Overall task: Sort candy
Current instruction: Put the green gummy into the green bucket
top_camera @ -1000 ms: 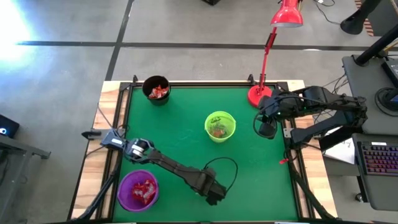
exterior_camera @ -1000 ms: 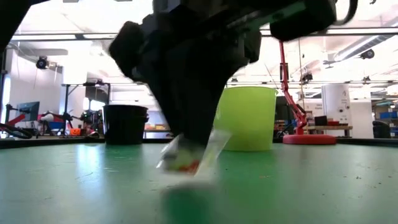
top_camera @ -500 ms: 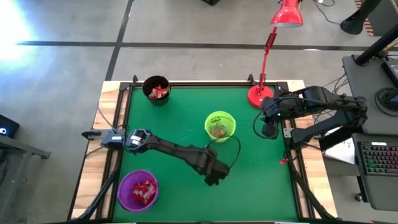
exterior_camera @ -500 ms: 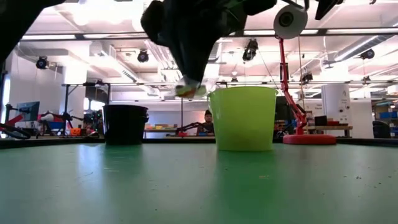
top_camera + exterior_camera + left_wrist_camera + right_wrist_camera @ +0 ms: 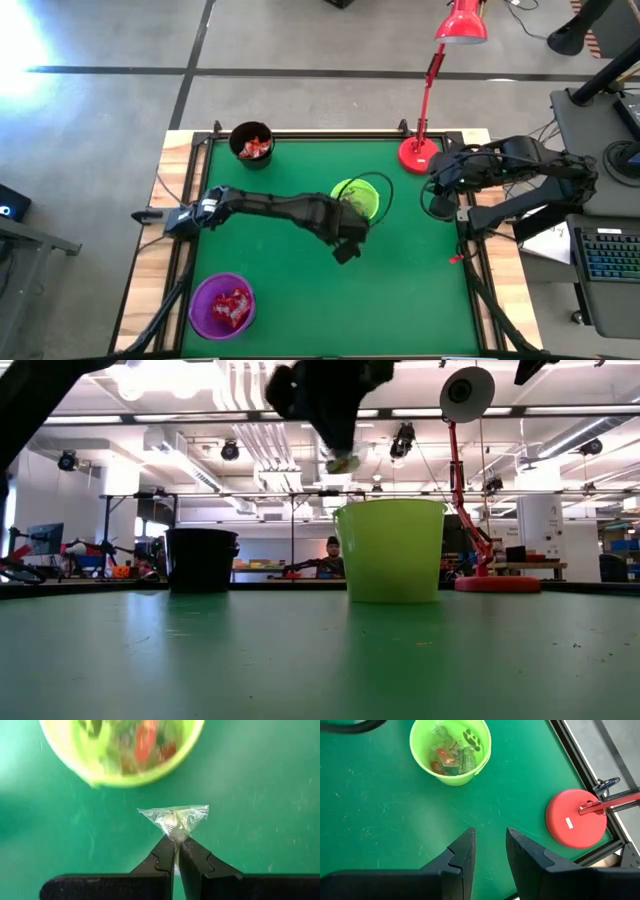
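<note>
While clenched on a crinkly clear-wrapped candy [image 5: 175, 820], left pincer [image 5: 176, 851] nr round lime plastic cup [image 5: 95, 775].

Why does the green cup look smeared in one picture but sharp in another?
In the left wrist view the green cup is blurred, its sweets just streaks, while the clear-wrapped candy pinched in the left hand is crisp. In the right wrist view the cup is sharp. In the low view, bright ceiling lights silhouette the arm.

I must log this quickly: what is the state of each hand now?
Left hand: closed on a clear-wrapped candy.
Right hand: open, holding nothing.
</note>
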